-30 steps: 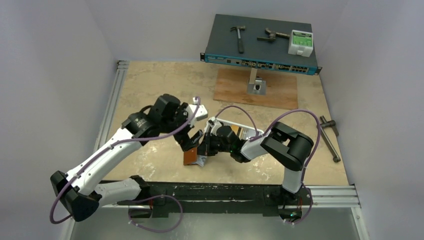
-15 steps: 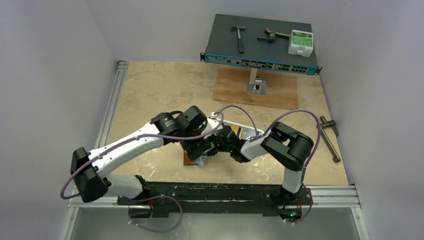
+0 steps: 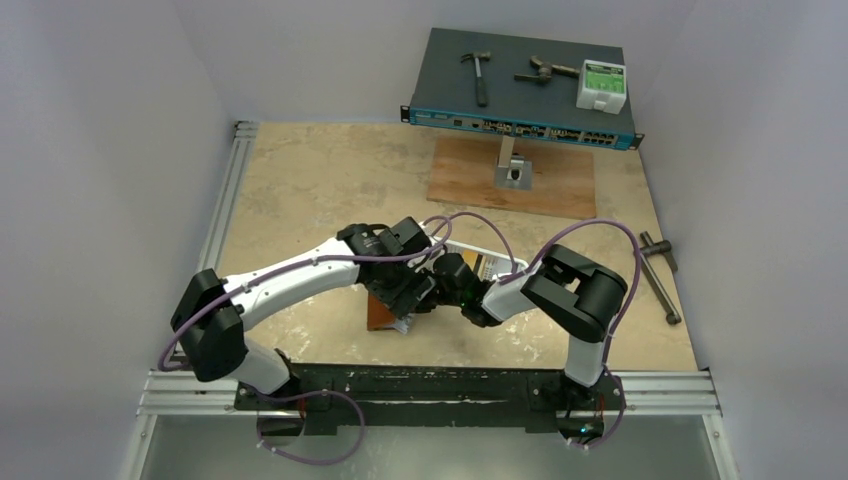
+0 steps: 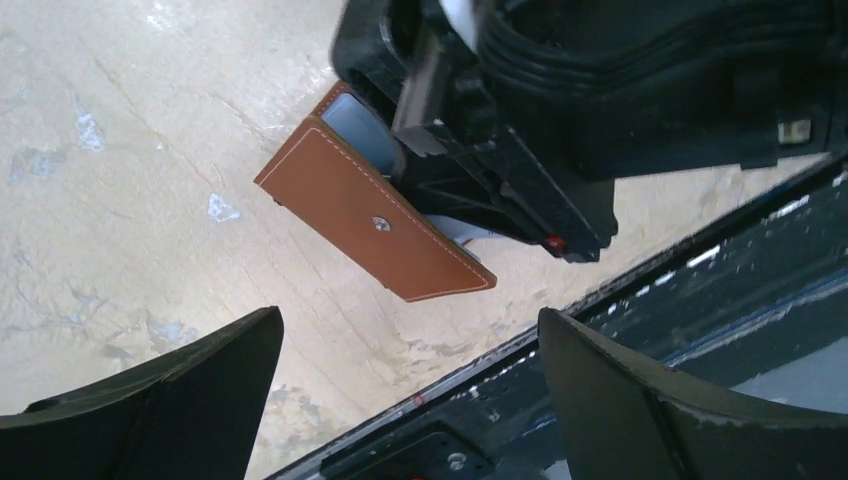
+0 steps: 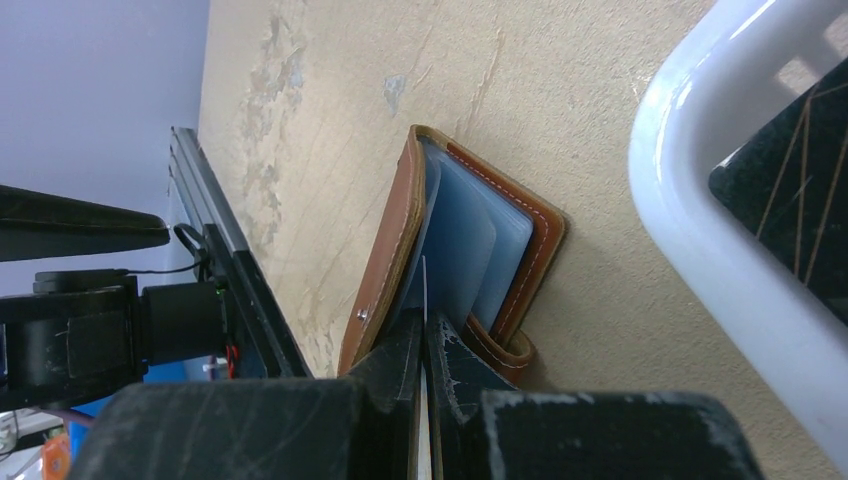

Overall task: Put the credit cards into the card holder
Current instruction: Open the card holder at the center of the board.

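The right gripper (image 5: pixel 422 330) has its fingers pressed together on a thin pale credit card (image 5: pixel 422 275) (seen edge-on, so only a sliver shows). The card's tip reaches in among the bluish clear sleeves (image 5: pixel 470 250) of the brown leather card holder (image 5: pixel 385 250). The holder lies part-open on the tan table (image 5: pixel 330 90), close to the middle of its near edge. It is just beside a white tray (image 5: pixel 690 190) that holds a black card (image 5: pixel 790 150). The left gripper (image 4: pixel 408 335) hangs above the holder with its fingers spread wide, gripping nothing.
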Controlling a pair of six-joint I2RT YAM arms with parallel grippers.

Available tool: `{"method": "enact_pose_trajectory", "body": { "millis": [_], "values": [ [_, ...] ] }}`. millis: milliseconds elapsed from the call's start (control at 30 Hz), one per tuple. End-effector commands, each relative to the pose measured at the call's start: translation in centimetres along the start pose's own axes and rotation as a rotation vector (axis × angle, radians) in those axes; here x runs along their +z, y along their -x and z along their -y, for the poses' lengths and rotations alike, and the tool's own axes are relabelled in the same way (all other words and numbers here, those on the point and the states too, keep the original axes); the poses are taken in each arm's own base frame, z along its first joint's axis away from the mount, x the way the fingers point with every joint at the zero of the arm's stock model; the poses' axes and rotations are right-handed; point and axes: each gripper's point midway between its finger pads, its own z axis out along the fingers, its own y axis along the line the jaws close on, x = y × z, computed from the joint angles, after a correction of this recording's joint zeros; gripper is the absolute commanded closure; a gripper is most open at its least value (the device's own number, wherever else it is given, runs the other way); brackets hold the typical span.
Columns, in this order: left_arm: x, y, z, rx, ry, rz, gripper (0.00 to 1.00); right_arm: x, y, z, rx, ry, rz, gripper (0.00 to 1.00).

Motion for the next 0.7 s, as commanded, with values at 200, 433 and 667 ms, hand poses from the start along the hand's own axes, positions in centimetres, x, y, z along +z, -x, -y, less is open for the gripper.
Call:
{"method": "enact_pose_trajectory", "body": {
  "millis": [200,433,667],
  "values": [
    [0.8,-1.2,-0.1,-0.332,-0.19,0.047,0.21,0.4,-0.6,1.3,-0.025,-0.033,-0.01,1.0],
    [0.8,-1.0,-0.6,-0.258,-0.227,0.165,0.02,0.6,-0.2,1.0,-0.027,-0.037,-0.001,1.0],
    [-1.0,-2.5,-2.4,-0.324,-0.166,0.319,0.0,0.9,-0.2,1.3,-0.026,-0.048,-0.009,1.0]
  ]
}}
